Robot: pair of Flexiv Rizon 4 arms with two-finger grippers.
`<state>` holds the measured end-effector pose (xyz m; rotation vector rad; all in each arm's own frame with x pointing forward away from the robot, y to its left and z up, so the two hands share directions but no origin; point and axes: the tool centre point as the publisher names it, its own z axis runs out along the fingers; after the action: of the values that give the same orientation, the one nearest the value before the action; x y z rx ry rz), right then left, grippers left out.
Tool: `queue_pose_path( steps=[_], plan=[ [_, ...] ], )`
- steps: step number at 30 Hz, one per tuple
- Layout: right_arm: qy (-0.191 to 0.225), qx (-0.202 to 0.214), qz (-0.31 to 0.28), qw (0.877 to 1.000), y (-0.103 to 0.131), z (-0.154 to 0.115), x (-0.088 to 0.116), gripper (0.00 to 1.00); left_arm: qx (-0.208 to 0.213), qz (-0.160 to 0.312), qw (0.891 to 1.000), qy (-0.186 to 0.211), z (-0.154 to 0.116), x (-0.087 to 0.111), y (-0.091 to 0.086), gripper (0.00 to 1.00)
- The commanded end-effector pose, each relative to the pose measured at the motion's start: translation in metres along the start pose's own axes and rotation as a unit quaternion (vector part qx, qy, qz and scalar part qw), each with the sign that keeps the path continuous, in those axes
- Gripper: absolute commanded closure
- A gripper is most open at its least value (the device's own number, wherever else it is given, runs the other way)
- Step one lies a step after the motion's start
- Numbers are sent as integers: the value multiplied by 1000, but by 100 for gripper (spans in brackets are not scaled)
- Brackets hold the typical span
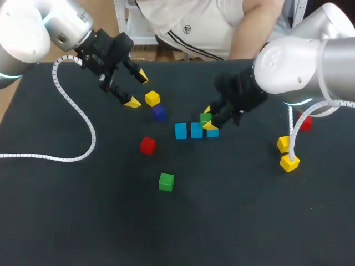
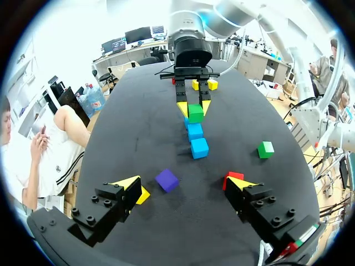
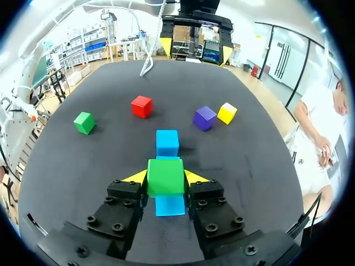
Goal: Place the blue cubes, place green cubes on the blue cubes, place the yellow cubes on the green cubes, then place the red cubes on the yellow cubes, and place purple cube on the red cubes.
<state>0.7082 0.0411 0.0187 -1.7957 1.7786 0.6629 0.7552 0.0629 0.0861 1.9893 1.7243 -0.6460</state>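
Three blue cubes [image 1: 181,131] lie in a row mid-table. My right gripper [image 1: 208,118] is shut on a green cube [image 1: 206,117] just over the gap between the row's middle and right-hand blue cubes. In the right wrist view the green cube [image 3: 165,177] sits between the yellow-tipped fingers [image 3: 195,178] with a blue cube [image 3: 170,204] under it; whether they touch I cannot tell. My left gripper [image 1: 137,88] hangs open at the back left, near a yellow cube [image 1: 152,98] and the purple cube [image 1: 159,113]. From the left wrist, the purple cube [image 2: 167,180] lies between my open fingers.
A red cube [image 1: 147,145] and a second green cube [image 1: 166,182] lie in front of the row. Two yellow cubes [image 1: 289,163] and a red cube [image 1: 305,123] sit at the right, under my right arm's cable. A white coiled cable [image 1: 83,119] crosses the left side.
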Motion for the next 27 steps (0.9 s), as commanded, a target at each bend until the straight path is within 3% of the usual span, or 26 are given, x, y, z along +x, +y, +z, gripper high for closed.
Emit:
queue_pose_path(
  steps=[1, 27],
  plan=[
    [6, 2, 1, 1000, 3, 1, -1, 100, 3, 1, 1000, 0, 0, 0, 3, 0],
    [7, -2, 9, 1000, -6, 0, 0, 100, 3, 1, 1000, 0, 0, 0, 3, 0]
  ],
)
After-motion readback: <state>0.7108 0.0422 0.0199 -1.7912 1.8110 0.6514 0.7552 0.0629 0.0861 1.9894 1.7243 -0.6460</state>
